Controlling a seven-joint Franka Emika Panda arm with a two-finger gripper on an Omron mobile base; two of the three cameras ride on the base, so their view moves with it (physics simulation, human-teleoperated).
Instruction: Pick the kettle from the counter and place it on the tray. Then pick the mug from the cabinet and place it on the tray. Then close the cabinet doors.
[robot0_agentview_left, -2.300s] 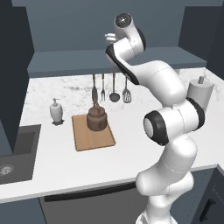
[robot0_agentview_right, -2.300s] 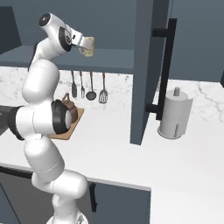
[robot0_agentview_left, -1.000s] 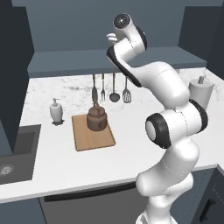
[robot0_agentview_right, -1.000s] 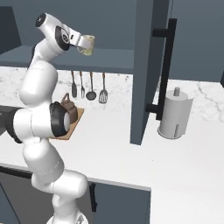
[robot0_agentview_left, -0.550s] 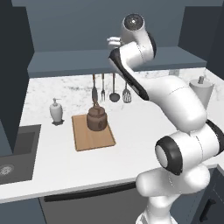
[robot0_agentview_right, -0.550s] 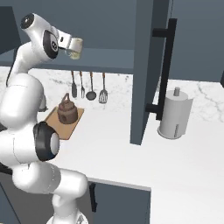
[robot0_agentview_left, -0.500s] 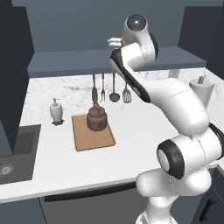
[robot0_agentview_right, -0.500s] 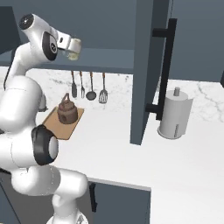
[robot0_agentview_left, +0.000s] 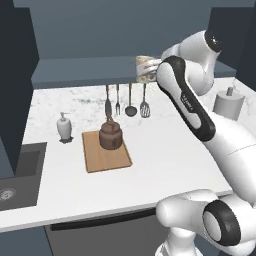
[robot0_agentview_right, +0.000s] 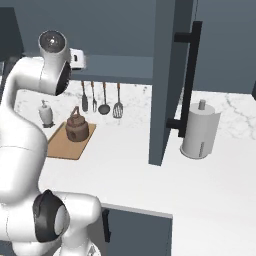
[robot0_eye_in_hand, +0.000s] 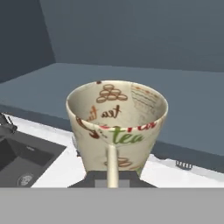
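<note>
The cream patterned mug (robot0_agentview_left: 143, 70) hangs in the air in front of the open cabinet's shelf (robot0_agentview_left: 80, 67), with my gripper (robot0_agentview_left: 152, 69) shut on it. In the hand view the mug (robot0_eye_in_hand: 117, 122) stands upright with its open mouth in sight, and its handle faces my gripper (robot0_eye_in_hand: 112, 177). The brown kettle (robot0_agentview_left: 110, 136) stands on the wooden tray (robot0_agentview_left: 105, 161) on the white counter (robot0_agentview_left: 165, 145). From the right, the kettle (robot0_agentview_right: 76, 127) and tray (robot0_agentview_right: 62, 145) show beside my arm. An open cabinet door (robot0_agentview_right: 167, 75) with a black bar handle stands in front.
A white soap dispenser (robot0_agentview_left: 64, 126) stands left of the tray, with the dark sink (robot0_agentview_left: 17, 172) at the front left. Several utensils (robot0_agentview_left: 125, 100) hang on the back wall. A paper towel roll (robot0_agentview_right: 200, 131) stands at the right by the open door.
The mug has come down and to the right, away from the shelf, still in my shut gripper. My arm's elbow has swung wide. Kettle and tray have stayed put.
</note>
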